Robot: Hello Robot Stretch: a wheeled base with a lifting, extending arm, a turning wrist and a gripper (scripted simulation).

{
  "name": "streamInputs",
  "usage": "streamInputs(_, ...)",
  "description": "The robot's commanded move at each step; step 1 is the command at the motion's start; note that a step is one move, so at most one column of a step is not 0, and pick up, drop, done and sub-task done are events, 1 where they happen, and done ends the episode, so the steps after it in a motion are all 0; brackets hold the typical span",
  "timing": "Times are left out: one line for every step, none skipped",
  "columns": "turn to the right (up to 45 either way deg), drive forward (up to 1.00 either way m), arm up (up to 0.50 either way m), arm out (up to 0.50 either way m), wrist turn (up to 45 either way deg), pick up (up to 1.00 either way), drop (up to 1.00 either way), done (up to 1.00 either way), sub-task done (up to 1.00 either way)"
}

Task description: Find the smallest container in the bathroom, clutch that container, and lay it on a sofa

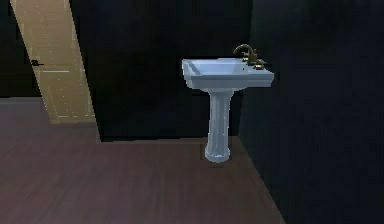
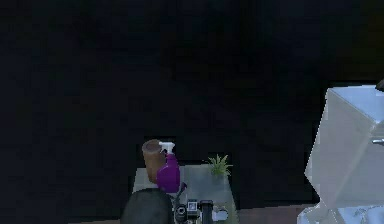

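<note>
**A:** Where is the container to be found?

**B:** In the arm side view, a purple spray bottle (image 2: 171, 175) with a white nozzle is seen standing on a small table (image 2: 226, 190), low and just left of the middle. A brown cylinder (image 2: 152, 153) is set close on the bottle's left, touching or just beside it. A small green plant (image 2: 218, 164) is placed near on the right. Which of the two is the smaller container cannot be settled, so the bottle is taken as the likelier target.

**A:** How is it placed from the gripper?

**B:** The gripper (image 2: 180, 209) is seen at the bottom edge, directly under the bottle in that view. The bottle is therefore judged to lie just beyond the fingers along the line of reach, hardly to either side. Its long axis stands upright. Whether it is touched or only neared cannot be told.

**A:** Can the fingers' state be given?

**B:** It cannot be told. Nor can it be told whether anything is held, since bottle and table stand right behind the far end.

**A:** What is called for next?

**B:** A short reach outward is judged to be needed, with the brown cylinder left undisturbed. In the forward view, a pedestal sink (image 1: 222, 75) and a pale door (image 1: 55, 60) are seen ahead.
</note>
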Motion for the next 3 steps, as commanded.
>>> streamInputs(0.0, 0.0, 0.0, 0.0, 0.0, 1.0, 0.0, 0.0, 0.0)
streamInputs(0.0, 0.0, 0.1, 0.0, 0.0, 0.0, 0.0, 0.0, 0.0)
streamInputs(0.0, 0.0, 0.38, 0.0, 0.0, 0.0, 0.0, 0.0, 0.0)
